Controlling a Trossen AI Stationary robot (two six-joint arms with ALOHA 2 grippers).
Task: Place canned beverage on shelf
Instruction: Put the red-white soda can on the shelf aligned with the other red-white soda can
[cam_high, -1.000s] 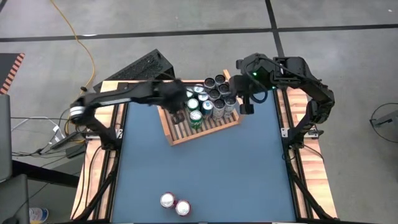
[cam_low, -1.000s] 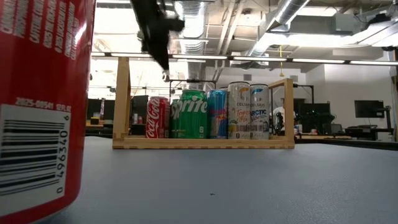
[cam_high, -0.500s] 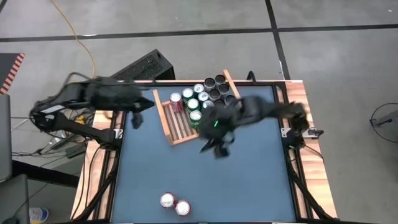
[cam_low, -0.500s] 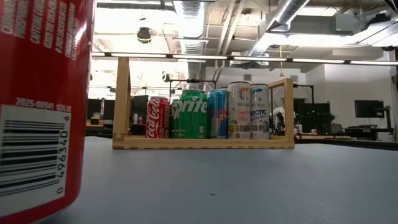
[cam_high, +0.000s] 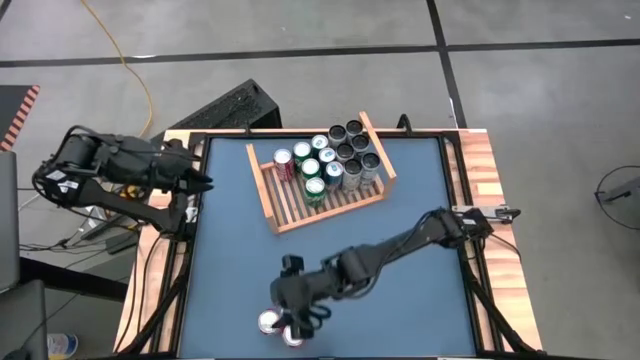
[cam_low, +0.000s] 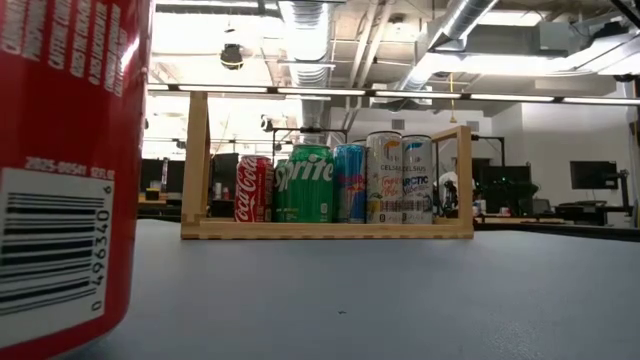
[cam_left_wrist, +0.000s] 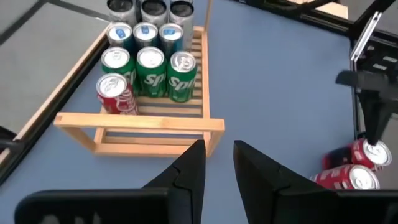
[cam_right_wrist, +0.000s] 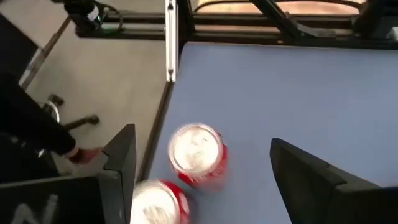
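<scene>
Red cans: right below the right gripper, fingers wide apart (to straddle one).
Left gripper: slightly open, empty, waiting.

A light-brown wooden shelf with a slatted base sits angled at the far middle of the desk, its cans upright and packed toward one end. Two red cans stand upright, touching, near the desk's front edge, well apart from it.
</scene>
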